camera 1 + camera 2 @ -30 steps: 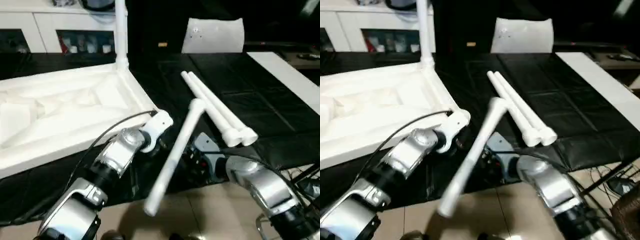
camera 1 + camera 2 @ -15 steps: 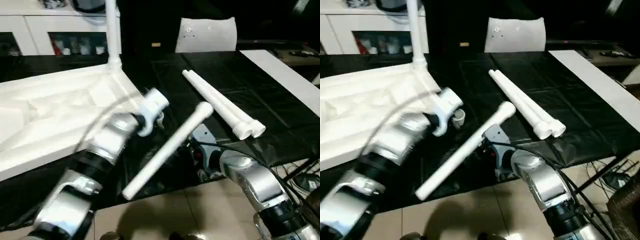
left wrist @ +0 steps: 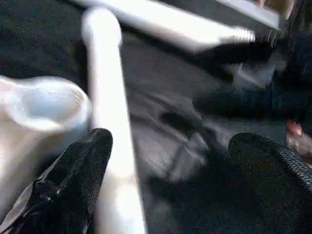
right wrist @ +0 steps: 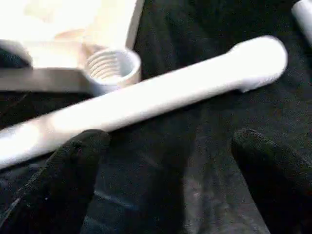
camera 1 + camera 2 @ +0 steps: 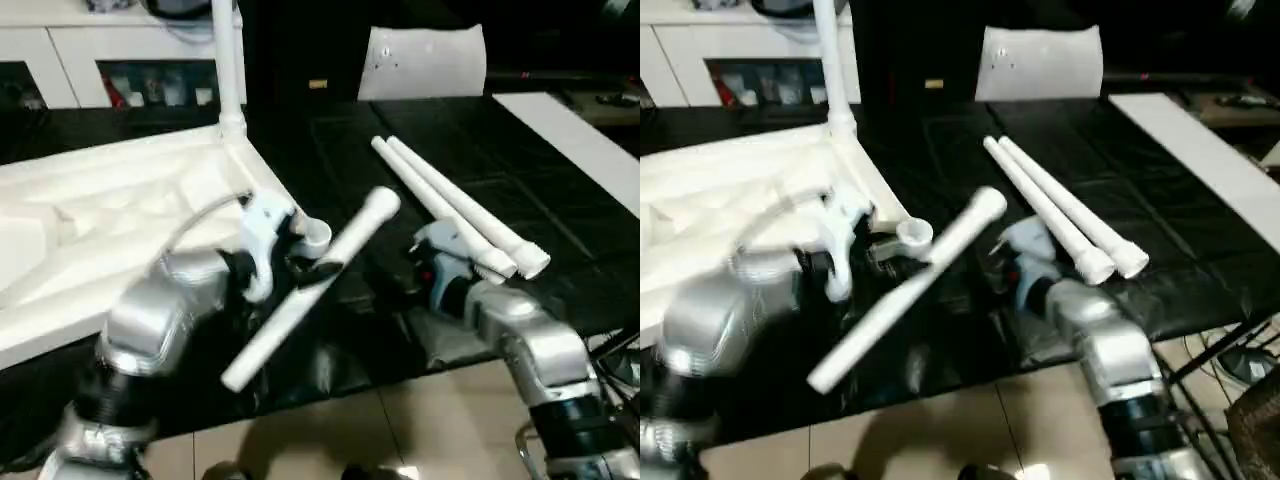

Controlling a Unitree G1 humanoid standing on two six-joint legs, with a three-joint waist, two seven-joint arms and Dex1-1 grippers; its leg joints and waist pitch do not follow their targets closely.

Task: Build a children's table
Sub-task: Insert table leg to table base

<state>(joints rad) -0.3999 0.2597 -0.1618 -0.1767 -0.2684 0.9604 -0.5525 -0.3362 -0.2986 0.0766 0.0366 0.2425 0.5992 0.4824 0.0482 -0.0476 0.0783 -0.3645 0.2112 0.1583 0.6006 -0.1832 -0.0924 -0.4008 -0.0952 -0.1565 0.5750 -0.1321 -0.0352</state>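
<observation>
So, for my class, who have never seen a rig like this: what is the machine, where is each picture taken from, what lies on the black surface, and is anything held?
It is a humanoid robot assembling a children's table. Two pictures come from cameras in its head, looking down over its silver forearms; two come from cameras on its wrists.

On the black surface lies the white tabletop, upside down, with one leg already standing in a corner. Two spare legs lie side by side.

A fourth leg lies slanted beside an open corner socket. The left gripper and right gripper are both open, and neither grips it.

Upturned tabletop [image 5: 120, 215], one leg [image 5: 228, 60] upright, three lying
</observation>
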